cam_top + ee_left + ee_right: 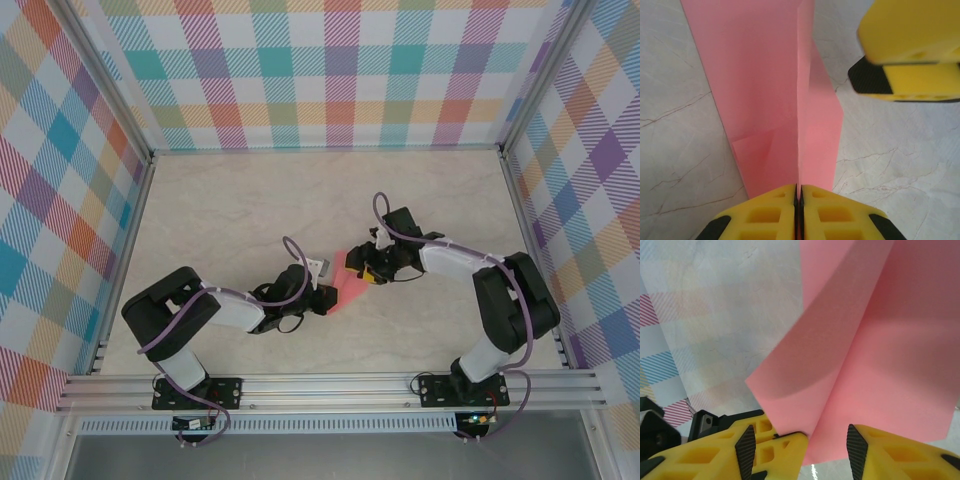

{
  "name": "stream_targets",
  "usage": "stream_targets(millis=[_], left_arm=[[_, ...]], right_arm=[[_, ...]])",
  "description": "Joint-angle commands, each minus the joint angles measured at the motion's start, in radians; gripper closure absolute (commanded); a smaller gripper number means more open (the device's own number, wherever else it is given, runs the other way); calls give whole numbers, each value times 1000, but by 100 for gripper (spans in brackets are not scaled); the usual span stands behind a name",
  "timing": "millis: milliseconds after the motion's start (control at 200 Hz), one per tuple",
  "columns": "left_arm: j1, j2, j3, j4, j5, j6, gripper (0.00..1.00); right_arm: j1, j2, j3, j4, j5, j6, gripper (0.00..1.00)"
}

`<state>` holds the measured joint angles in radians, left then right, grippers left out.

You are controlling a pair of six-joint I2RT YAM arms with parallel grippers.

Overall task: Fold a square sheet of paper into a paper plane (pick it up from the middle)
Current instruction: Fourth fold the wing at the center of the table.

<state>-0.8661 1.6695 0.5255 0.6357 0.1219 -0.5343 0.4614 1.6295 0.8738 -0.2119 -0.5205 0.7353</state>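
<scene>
Where the two arms meet near the middle of the table (pixel 220 210), a folded pink paper (pixel 349 284) sits between their grippers. Its long axis runs on a diagonal, from near-left at the left gripper (pixel 322 297) to far-right at the right gripper (pixel 368 272). From above it looks like a small fan, narrow at the left gripper's end and broader toward the right one. Which end is the nose I cannot tell.

Seen from the left wrist, the paper (pixel 765 90) stretches straight away from the camera. A sharp central crease stands up along its length, with a flap sloping down on either side. A smaller folded corner shows on the left flap, close to the fingers. The left gripper (pixel 798 205) is pressed together on that crease, pinching the near end of the paper. The right gripper's yellow fingers (pixel 920 82) hang just beside the paper's right edge.

Seen from the right wrist, the paper (pixel 875 355) rises away in two pink panels that meet in a valley fold. The right gripper (pixel 802 440) is spread about halfway, with a finger on either side of the paper's end. Whether its pads touch the paper I cannot tell.
</scene>
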Motion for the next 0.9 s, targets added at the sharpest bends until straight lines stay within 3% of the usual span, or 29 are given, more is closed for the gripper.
stream_targets(millis=[0, 585, 895], left_arm=[[9, 14, -18, 49, -13, -66, 89], [39, 65, -6, 99, 80, -191, 83], [50, 68, 24, 75, 138, -214, 70]], right_arm=[[0, 45, 1, 36, -42, -45, 49], [-1, 164, 38, 60, -52, -73, 50], [10, 199, 62, -7, 6, -82, 46]])
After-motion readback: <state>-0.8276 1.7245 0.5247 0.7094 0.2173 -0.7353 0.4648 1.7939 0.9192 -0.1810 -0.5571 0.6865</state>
